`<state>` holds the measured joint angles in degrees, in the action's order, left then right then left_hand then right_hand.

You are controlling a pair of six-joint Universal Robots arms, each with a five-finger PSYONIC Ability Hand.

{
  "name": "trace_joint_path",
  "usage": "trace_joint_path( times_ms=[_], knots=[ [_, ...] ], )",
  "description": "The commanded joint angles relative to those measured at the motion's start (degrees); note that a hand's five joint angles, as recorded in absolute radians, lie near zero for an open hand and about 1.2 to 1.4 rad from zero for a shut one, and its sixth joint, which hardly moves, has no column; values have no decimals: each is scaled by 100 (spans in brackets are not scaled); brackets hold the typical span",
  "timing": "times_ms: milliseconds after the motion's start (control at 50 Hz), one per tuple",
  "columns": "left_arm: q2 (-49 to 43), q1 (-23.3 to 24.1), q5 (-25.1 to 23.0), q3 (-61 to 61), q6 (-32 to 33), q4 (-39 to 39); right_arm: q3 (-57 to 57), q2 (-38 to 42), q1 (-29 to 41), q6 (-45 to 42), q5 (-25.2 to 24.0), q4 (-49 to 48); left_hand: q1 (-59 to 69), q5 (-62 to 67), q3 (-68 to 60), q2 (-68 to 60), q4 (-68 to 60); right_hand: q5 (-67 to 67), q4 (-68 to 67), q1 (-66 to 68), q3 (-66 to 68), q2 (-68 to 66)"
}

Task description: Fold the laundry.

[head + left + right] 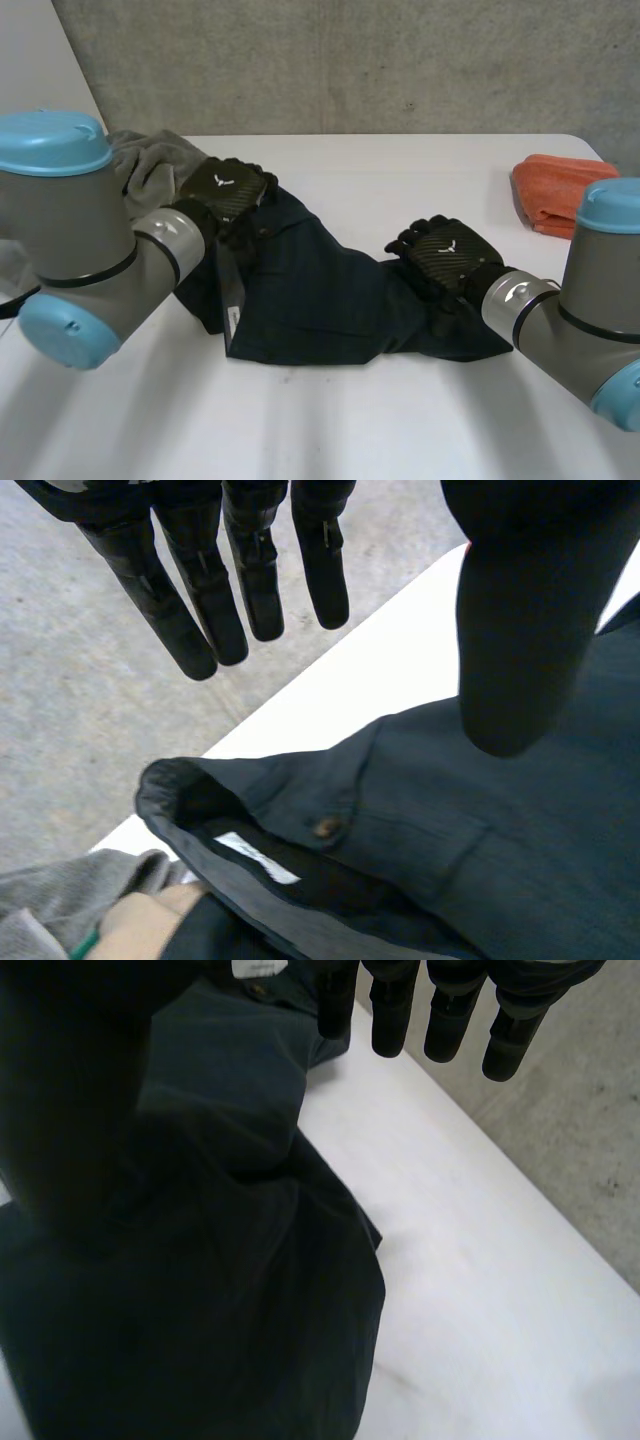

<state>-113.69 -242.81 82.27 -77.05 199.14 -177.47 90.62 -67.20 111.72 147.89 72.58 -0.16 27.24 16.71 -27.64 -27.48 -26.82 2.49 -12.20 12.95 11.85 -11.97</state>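
A white worktop (400, 180) with a rounded far-right corner stretches across the head view, its surface smooth and matte, with a few faint dark marks near the front. Behind it stands a rough grey concrete wall (350, 60), speckled and streaked, and at the far left a paler, smooth panel (40, 70) slants across it. In the wrist views the worktop ends in a straight edge, and past it lies a mottled grey concrete surface (80, 700); whether it is wall or floor cannot be told.

dark garment (320, 300): matt woven cloth | table (400, 170): smooth, white
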Motion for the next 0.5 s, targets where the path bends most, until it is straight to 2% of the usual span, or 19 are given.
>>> trace_joint_path(
  times_ms=[20,220,360,420,440,500],
  knots=[
    [189,286,-9,-741,168,643,53,-188,-220,-24,204,534,-122,-69,161,145,80,-249,220,-295,-185,197],
    [-390,322,491,-1234,968,117,527,-320,-607,-313,-59,447,-105,-52,145,128,63,-249,220,-295,-185,197],
    [-628,366,571,-1146,1101,28,720,-320,-730,-419,-95,271,96,148,-56,-72,-138,-249,220,-295,-185,197],
    [-777,392,623,-1050,1144,-112,782,-329,-757,-384,-95,200,2678,2731,-2639,-2655,-2721,-249,220,-295,-185,197],
    [-830,383,693,-988,1188,-243,799,-329,-748,-358,-95,174,5250,5303,-5210,-5226,-5292,-249,220,-295,-185,197],
    [-874,348,886,-865,1259,-437,852,-346,-739,-323,-95,130,5276,5329,-5236,-5252,-5318,-249,220,-295,-185,197]
  ],
)
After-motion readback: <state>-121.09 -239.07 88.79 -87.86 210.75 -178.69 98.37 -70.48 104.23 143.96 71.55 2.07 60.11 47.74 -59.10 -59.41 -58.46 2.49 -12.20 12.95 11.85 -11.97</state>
